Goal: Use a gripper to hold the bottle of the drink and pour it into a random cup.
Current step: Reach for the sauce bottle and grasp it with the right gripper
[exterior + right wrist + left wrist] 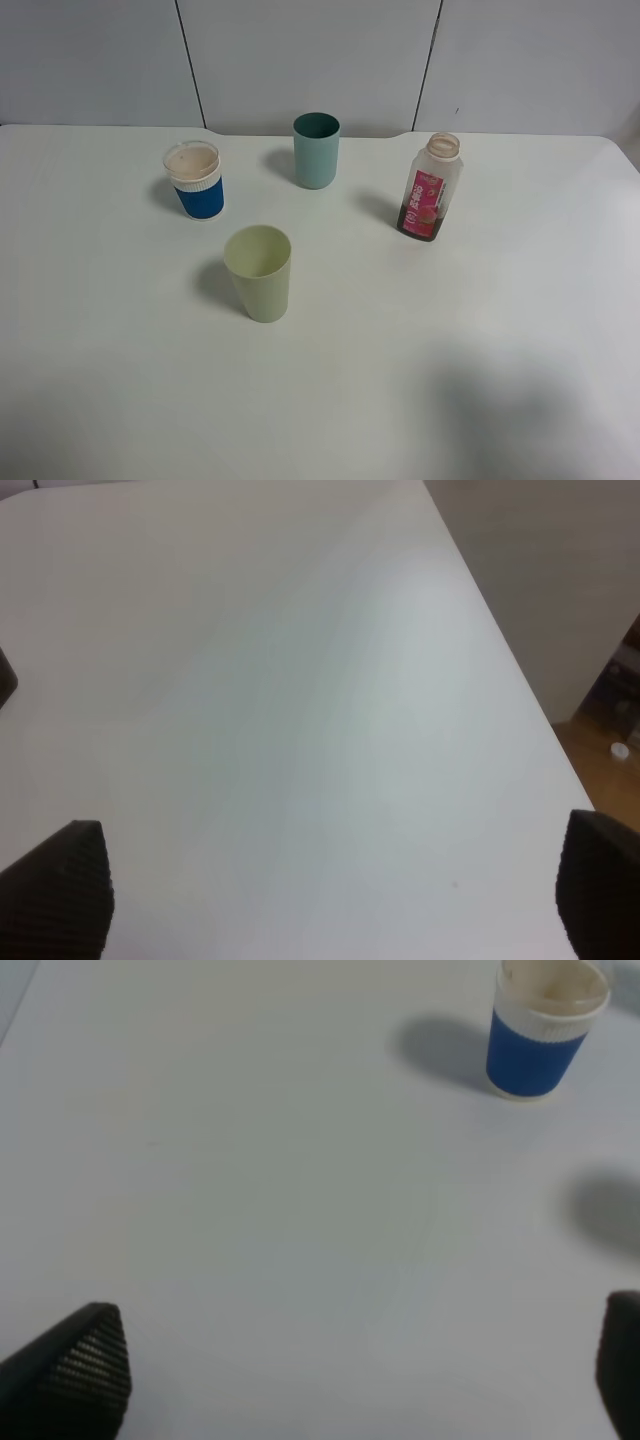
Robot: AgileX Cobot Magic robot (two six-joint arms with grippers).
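Note:
The bottle of the drink (431,188) stands upright and uncapped at the right of the white table (480,330), with a pink-red label and dark liquid low inside. The pale yellow-green cup (259,273) stands near the middle, empty. Neither arm shows in the exterior high view. My left gripper (360,1375) is open over bare table, its two black fingertips (85,1365) far apart. My right gripper (330,900) is open too, over bare table near the right edge. Neither holds anything. A bit of the bottle shows at the left edge of the right wrist view, but the yellow-green cup does not show in the wrist views.
A blue cup with a white rim (197,180) stands at the back left and also shows in the left wrist view (543,1028). A teal-green tumbler (316,150) stands at the back middle. A grey wall runs behind the table. The table's right edge (500,650) drops to the floor.

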